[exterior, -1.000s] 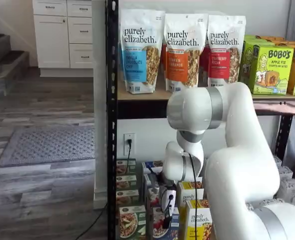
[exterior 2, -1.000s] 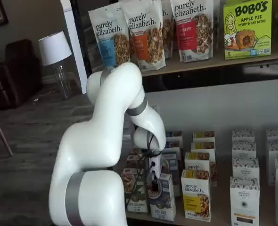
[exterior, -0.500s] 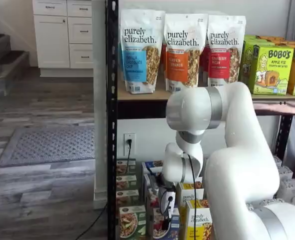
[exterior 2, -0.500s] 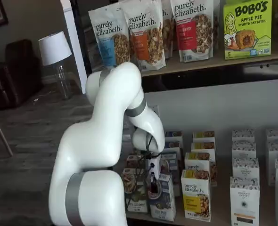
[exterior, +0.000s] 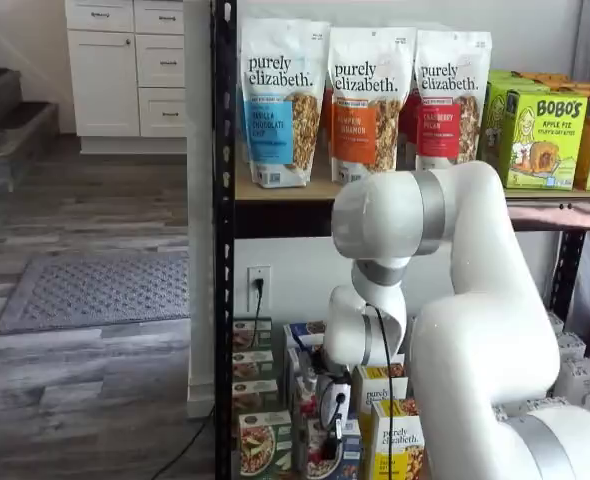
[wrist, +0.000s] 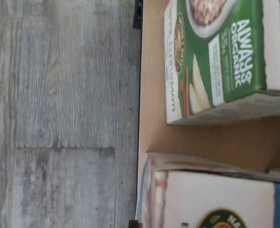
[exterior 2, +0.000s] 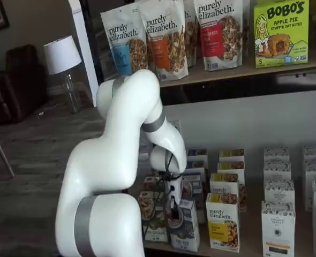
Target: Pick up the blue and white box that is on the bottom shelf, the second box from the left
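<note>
My gripper (exterior 2: 173, 210) hangs low at the front of the bottom shelf (exterior 2: 238, 251), with my white arm (exterior 2: 127, 134) bent over above it and a black cable running down beside it. In both shelf views the black fingers come down right at the top of the blue and white box (exterior 2: 184, 230), which stands upright at the shelf's front edge, directly beneath me. The fingers sit against the upper part of that box, but they overlap its printed face and the cable, so I cannot tell whether they are spread apart or pressed onto the carton.

Just to one side of my gripper stands the green and white box (exterior: 263, 443), also upright at the front edge, close beside the blue one with a narrow gap between them. On the other side is a yellow and white box (exterior 2: 223, 221), a little apart. More small boxes line up behind these toward the back wall.

From my wrist view I look down past the shelf edge: the green and white box (wrist: 216, 57) and the white top of the blue and white box (wrist: 211, 199) show with bare tan shelf board (wrist: 211, 142) between them, and grey wood flooring (wrist: 59, 114) lies beyond the edge. The black tips of my fingers show there, at the top and bottom edges.

Above me, the upper shelf (exterior: 295, 190) carries three pouches (exterior: 360, 100) standing in a row.
</note>
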{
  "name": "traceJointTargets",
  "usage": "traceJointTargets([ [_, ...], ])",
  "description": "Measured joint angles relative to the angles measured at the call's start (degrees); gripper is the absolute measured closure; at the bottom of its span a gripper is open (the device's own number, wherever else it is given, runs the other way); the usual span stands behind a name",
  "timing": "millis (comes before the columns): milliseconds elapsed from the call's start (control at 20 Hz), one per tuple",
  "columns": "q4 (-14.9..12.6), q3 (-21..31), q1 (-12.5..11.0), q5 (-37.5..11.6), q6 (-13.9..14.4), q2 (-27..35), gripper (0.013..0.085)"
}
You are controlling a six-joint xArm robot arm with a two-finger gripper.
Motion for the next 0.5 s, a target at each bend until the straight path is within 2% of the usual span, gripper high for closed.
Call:
traceJointTargets([
  [200,-0.7,0.6,-0.1,-0.2,0.6,-0.4,0.0330],
  [250,-0.7,0.8,-0.1,-0.2,0.5,-0.5,0.0370],
  [400,-0.4,1.0,-0.2,-0.1,0.2,-0.7,0.0410],
  [500,-0.3,1.3,-0.3,-0.1,-0.1,-1.0,0.0490],
])
